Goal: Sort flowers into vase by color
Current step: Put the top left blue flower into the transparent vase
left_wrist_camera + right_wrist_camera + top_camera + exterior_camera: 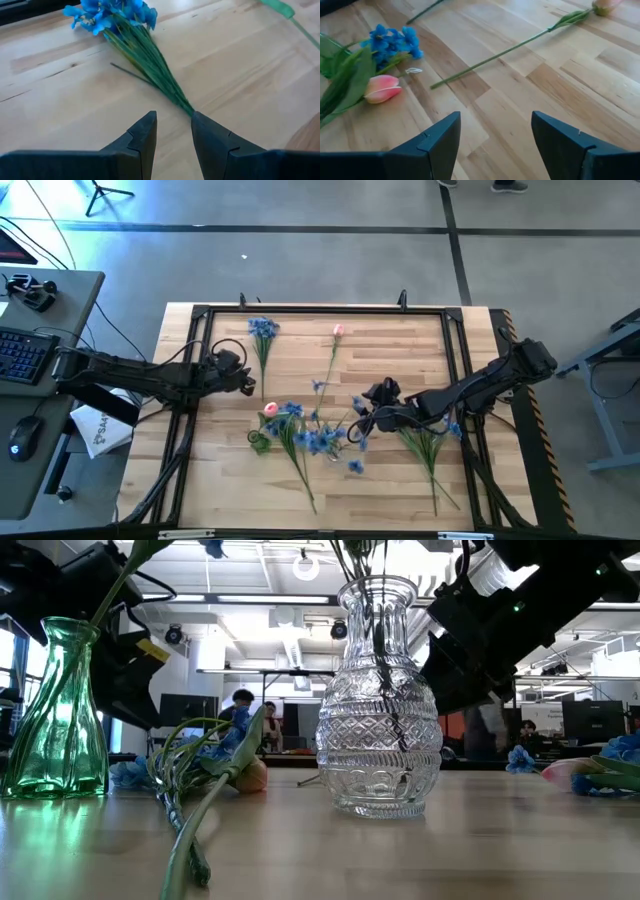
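Note:
A blue spray (263,330) lies on the table's far left part, its stem running toward the near edge. My left gripper (172,127) is open just behind that stem's cut end (191,112), which lies right in front of one fingertip. A pink tulip (338,331) lies at far centre on its long stem (510,50). My right gripper (365,408) hovers open at mid-table, with another pink bud (382,87) and blue blossoms (395,42) ahead of it. A green vase (60,710) and a clear vase (380,700) stand upright with stems in them.
More blue sprays (305,435) are heaped near the vases at the table's near centre. A leafy green bunch (428,445) lies under the right arm. Several flowers lie flat beside the green vase. A black frame (320,310) borders the table.

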